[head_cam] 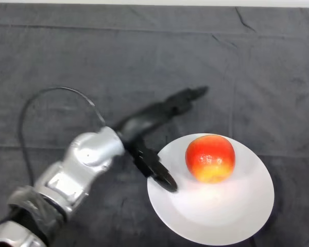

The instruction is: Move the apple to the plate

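We see the apple (210,157), red shading to yellow below, sitting on the white plate (216,216), toward its far side and free of any grasp. Just left of the plate our left hand (153,138) is spread open, fingers reaching past the plate's far-left rim and thumb over its near-left rim. The plate rests on the dark cloth (92,56), beyond which a pale strip shows.

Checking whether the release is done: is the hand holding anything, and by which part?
Nothing: the left hand is open, apart from the apple on the plate.
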